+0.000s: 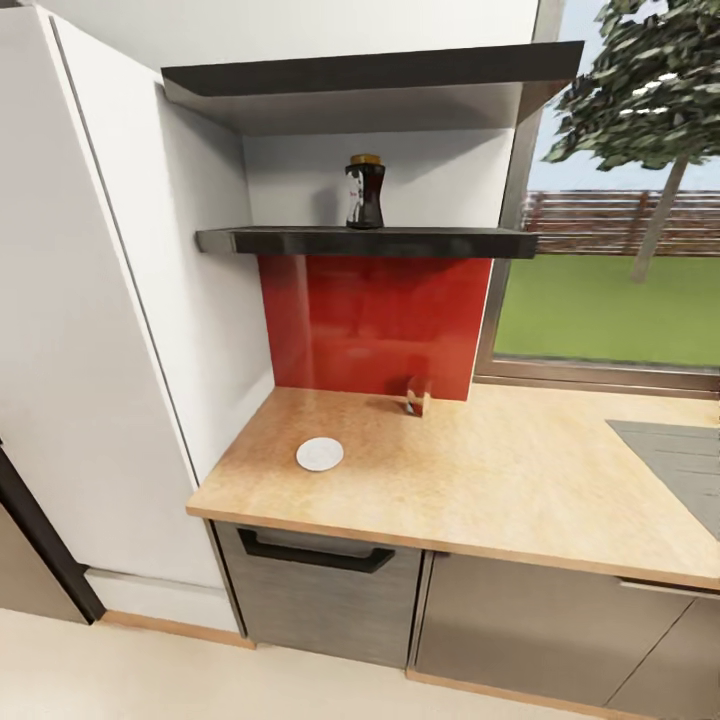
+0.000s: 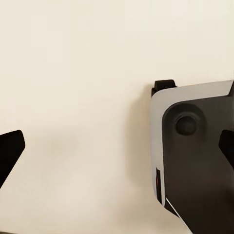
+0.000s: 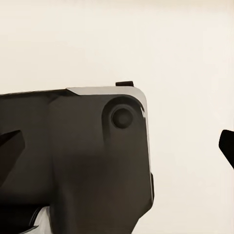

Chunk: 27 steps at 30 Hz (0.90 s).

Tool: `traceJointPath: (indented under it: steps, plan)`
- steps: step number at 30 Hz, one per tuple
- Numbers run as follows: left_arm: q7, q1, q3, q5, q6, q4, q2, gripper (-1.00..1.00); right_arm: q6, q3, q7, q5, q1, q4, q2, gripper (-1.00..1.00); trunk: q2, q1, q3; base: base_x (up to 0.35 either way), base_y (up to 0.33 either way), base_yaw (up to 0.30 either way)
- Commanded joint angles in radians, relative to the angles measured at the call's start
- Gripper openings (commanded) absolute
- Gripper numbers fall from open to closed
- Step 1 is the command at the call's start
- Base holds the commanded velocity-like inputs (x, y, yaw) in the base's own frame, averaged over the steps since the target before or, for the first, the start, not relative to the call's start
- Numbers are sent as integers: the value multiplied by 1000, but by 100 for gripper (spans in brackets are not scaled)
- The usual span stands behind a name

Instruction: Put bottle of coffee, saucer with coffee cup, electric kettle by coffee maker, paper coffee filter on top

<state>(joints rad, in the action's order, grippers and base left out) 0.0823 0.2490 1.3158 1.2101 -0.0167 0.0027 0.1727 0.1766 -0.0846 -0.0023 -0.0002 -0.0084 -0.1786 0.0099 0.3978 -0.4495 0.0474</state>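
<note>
While the bottle of coffee stands on the kitchen shelf, the saucer lies on the countertop below. Left gripper fingers are spread wide over pale floor, holding nothing. Right gripper fingers gape likewise, empty.

1. The bottle of coffee stands upright on the kitchen shelf, roughly at its middle, with a second shelf above it.
2. Below the shelf runs the countertop, backed by a splashback panel.
3. The saucer lies flat on the countertop, towards its left end and near the front edge.
4. A small glass stands behind and to the right of the saucer, close against the splashback, well apart from it.
5. A window sits right of the shelves; a sink is set into the countertop at far right.
6. A drawer with a handle sits under the countertop, below the saucer.
</note>
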Motion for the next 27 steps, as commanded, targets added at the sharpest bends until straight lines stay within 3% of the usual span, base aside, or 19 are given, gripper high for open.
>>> traceJointPath:
  steps: [1,13,19,25,27]
  plan:
    - [4,1,8,9,-2,0,0,100,4,-7,1,0,-1,1,1,100,2,-1,2,-17,-16,0]
    - [5,1,7,9,-3,0,1,100,6,-11,1,-2,-1,1,-1,100,2,-1,2,-2,-2,-2]
    - [5,1,6,10,-4,0,0,100,5,-12,5,-3,-1,1,-5,100,2,-1,-2,-108,0,-149]
    - [4,1,5,12,-155,0,0,100,5,-15,2,-3,-1,0,-5,100,2,-1,-6,-211,0,-143]
    - [4,1,5,11,-169,0,0,100,5,-15,1,-3,-1,-1,-5,100,2,-1,-6,-37,0,-25]
